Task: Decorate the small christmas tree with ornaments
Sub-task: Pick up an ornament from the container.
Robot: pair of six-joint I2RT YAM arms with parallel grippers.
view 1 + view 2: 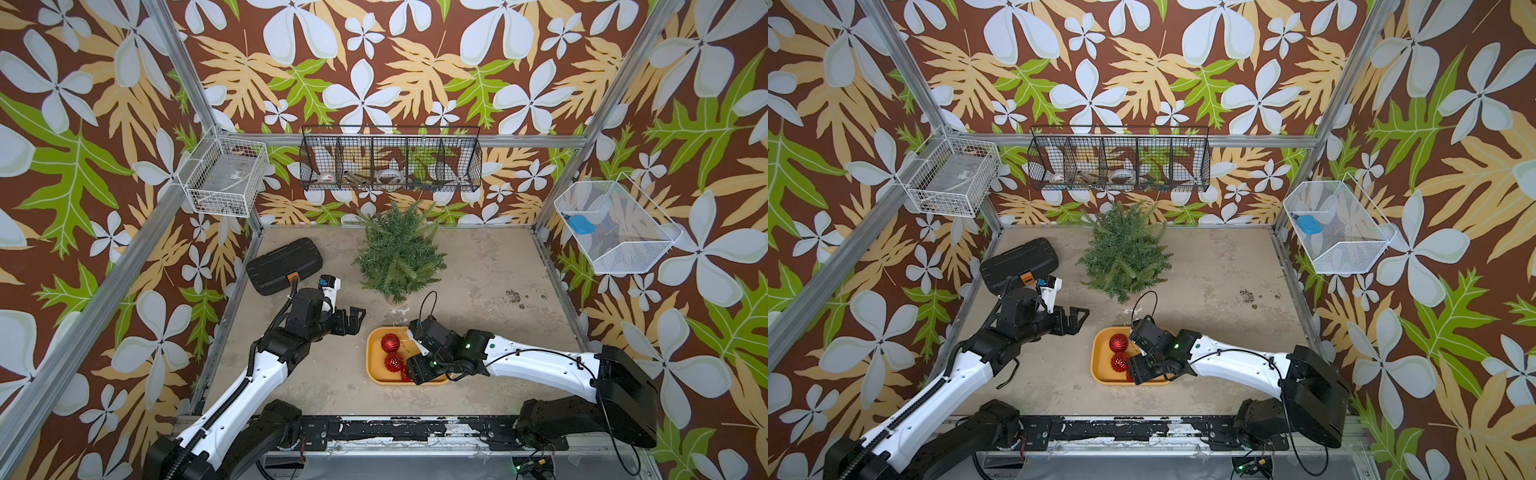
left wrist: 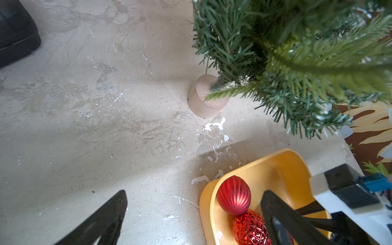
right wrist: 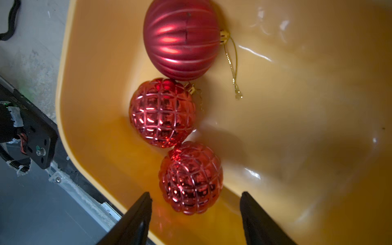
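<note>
While three ornaments lie in yellow tray, right gripper straddles one, fingers parted; left gripper fingers wide, empty.

You're seeing bright, even top views; in the wrist views glare is streaking the yellow tray, the small christmas tree is blurring.

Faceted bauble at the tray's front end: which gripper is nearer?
Right. The right gripper hovers right at the faceted bauble, jaws open toward it; the left gripper hangs open outside the yellow tray, near its far end.

Glossy faceted ornaments, smooth plastic tray
</note>
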